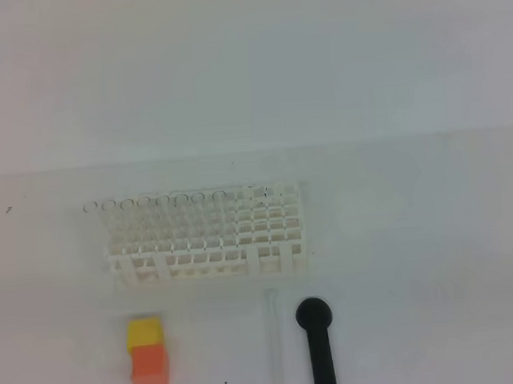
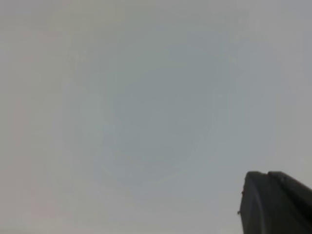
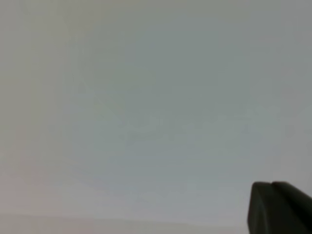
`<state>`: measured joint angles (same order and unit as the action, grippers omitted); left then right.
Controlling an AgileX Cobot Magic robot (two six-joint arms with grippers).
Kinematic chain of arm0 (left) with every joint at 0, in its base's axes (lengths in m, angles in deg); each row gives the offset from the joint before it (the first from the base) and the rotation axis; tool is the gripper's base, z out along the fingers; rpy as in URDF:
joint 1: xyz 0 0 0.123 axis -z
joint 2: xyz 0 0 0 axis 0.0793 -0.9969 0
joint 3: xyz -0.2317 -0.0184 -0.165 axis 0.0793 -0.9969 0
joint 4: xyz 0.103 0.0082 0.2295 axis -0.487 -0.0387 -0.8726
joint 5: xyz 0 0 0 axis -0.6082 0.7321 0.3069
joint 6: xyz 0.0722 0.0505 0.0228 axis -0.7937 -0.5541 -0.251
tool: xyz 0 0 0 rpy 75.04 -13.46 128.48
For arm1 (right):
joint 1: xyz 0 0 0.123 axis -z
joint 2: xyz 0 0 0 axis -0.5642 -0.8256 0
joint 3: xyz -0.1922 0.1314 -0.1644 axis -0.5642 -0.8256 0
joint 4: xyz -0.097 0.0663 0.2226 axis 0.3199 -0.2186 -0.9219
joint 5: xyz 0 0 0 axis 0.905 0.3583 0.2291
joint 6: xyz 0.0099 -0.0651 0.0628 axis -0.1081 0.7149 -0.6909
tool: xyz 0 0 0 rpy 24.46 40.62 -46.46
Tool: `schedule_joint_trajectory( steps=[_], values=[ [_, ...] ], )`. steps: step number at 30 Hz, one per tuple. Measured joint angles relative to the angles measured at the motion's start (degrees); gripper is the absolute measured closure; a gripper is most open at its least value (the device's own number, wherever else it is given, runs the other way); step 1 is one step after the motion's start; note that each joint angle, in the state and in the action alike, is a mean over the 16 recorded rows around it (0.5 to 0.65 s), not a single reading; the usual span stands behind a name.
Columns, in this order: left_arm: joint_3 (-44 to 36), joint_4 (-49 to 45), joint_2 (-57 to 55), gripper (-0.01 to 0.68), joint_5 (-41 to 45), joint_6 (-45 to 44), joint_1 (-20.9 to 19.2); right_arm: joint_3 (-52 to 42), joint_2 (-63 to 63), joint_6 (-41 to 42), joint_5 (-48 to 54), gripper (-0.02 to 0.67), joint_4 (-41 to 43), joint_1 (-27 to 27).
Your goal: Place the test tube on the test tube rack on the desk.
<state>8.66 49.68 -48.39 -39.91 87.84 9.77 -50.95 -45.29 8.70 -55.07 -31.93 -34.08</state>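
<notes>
Glass is the hard part: the test tube (image 1: pixel 271 335) lies flat on the table (image 1: pixel 416 234), a faint clear line near the front edge, just left of the black round-headed rod (image 1: pixel 318 345) and in front of the test tube rack (image 1: pixel 207 234). Its long axis runs front to back, one end toward the rack's front right part, the other toward the table's front edge. Yellow and orange blocks (image 1: pixel 147 353) sit further left along that edge.

Neither arm shows in the high view. Each wrist view gives only bare pale surface and a dark tip of its own tool, left tool (image 2: pixel 275 204) and right tool (image 3: pixel 280 207), both pressed together and holding nothing. The tube lies close to the middle, so neither arm is clearly nearer; whichever goes would need to spread its jaws across the tube's width.
</notes>
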Motion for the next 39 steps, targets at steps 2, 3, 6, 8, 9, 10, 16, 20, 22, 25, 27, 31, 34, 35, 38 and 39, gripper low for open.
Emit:
schedule_joint_trajectory(
  steps=[2, 3, 6, 8, 9, 10, 16, 20, 22, 25, 27, 31, 34, 35, 38, 39],
  values=[
    [4.2, 0.0, -2.6, 0.673, 6.2, -0.1, 0.0, 4.2, -1.7, 0.1, 5.7, 0.65, -0.3, 0.0],
    [6.0, 0.0, -4.0, 0.673, 9.0, -0.1, 0.0, 6.3, -2.7, 0.2, 8.6, 0.65, -0.5, 0.0],
    [10.3, 0.4, -8.3, 0.673, 17.0, 0.4, 0.0, 12.0, -5.9, 0.5, 16.6, 0.65, -1.4, 0.0],
    [12.2, 1.3, -11.4, 0.673, 21.9, 0.4, 0.0, 15.1, -8.1, 0.7, 21.3, 0.65, -2.2, 0.0],
    [12.9, 2.1, -12.9, 0.673, 24.2, 0.2, 0.0, 16.4, -9.2, 0.7, 23.5, 0.65, -2.7, 0.0],
    [13.4, 3.1, -14.4, 0.673, 26.2, -0.2, 0.0, 17.6, -10.1, 0.8, 25.6, 0.65, -3.1, 0.0],
    [13.7, 13.1, -23.9, 0.673, 32.8, -5.4, 0.1, 21.9, -14.1, 1.1, 34.2, 0.65, -6.1, 0.0],
    [13.4, 23.1, -30.5, 0.673, 34.1, -12.2, 0.8, 22.5, -14.7, 1.1, 36.8, 0.65, -7.5, 0.0],
    [13.4, 28.0, -34.0, 0.672, 33.9, -16.2, 1.8, 22.6, -14.7, 1.1, 37.8, 0.65, -7.9, 0.0],
    [13.4, 33.8, -39.4, 0.672, 32.0, -21.4, 4.6, 22.6, -14.7, 1.4, 39.3, 0.65, -8.3, 0.0],
    [13.4, 35.7, -42.8, 0.672, 29.5, -23.2, 7.6, 22.6, -14.7, 1.8, 40.2, 0.65, -8.4, 0.0],
    [13.4, 33.8, -49.3, 0.673, 22.6, -21.7, 15.4, 22.6, -14.7, 2.5, 41.8, 0.65, -8.5, 0.0],
    [13.7, 28.2, -54.1, 0.669, 17.3, -16.6, 22.2, 22.6, -14.7, 3.0, 42.8, 0.65, -8.5, 0.0],
    [13.9, 25.8, -55.7, 0.665, 15.8, -14.6, 24.5, 22.6, -14.7, 3.2, 43.1, 0.65, -8.5, 0.0],
    [15.0, 18.4, -60.6, 0.631, 12.3, -8.0, 30.8, 22.6, -14.7, 3.7, 44.2, 0.65, -8.4, 0.0],
    [15.5, 15.9, -62.3, 0.611, 11.5, -5.8, 32.6, 22.6, -14.7, 3.9, 44.6, 0.65, -8.4, 0.0]
  ],
)
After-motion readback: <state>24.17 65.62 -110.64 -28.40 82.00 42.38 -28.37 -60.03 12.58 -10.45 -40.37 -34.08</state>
